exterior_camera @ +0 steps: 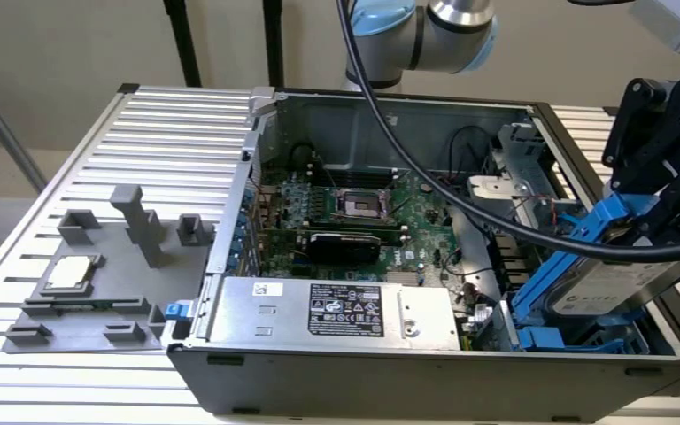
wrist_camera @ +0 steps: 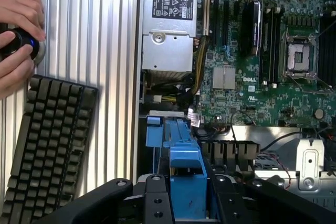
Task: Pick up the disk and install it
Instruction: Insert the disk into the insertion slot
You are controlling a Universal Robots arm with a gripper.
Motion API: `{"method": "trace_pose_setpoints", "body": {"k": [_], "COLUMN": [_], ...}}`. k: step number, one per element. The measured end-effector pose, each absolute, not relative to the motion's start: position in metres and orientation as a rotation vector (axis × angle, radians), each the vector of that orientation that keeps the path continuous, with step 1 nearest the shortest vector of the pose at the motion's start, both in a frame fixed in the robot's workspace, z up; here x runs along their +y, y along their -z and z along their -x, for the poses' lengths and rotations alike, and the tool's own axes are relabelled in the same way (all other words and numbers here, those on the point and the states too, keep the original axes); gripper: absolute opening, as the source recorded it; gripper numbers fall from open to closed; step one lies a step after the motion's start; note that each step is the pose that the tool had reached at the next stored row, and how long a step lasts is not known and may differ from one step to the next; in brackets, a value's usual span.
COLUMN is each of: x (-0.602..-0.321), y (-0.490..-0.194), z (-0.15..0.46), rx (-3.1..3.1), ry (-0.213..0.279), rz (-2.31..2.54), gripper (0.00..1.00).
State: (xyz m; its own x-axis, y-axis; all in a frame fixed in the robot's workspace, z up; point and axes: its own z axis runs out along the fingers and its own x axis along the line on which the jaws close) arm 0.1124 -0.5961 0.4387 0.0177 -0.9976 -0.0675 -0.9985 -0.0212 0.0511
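Note:
The disk [exterior_camera: 619,276], a silver-grey drive in a bright blue carrier, hangs tilted over the drive bay at the exterior view's right end of the open computer case [exterior_camera: 435,372]. My gripper [exterior_camera: 661,221] is shut on its upper end, with black fingers on either side of the blue carrier. The disk's lower end sits just above the blue bay rails [exterior_camera: 549,337]. In the wrist view the blue carrier [wrist_camera: 185,174] runs out from between my gripper [wrist_camera: 186,200] fingers toward the blue rails [wrist_camera: 157,132] below.
A silver power supply [exterior_camera: 340,310] with a black label lies along the case's near side, and the motherboard [exterior_camera: 352,208] lies behind it. A grey fixture [exterior_camera: 92,305] holding a processor chip [exterior_camera: 71,273] sits left of the case. A keyboard [wrist_camera: 44,145] and a person's hand [wrist_camera: 16,40] lie outside the case.

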Motion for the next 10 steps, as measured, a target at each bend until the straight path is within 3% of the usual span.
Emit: {"method": "trace_pose_setpoints", "body": {"k": [10], "x": [-0.5955], "y": [-0.4338], "z": [-0.1126], "rx": [2.192], "ry": [-0.132], "rz": [2.232], "gripper": [0.33]}}
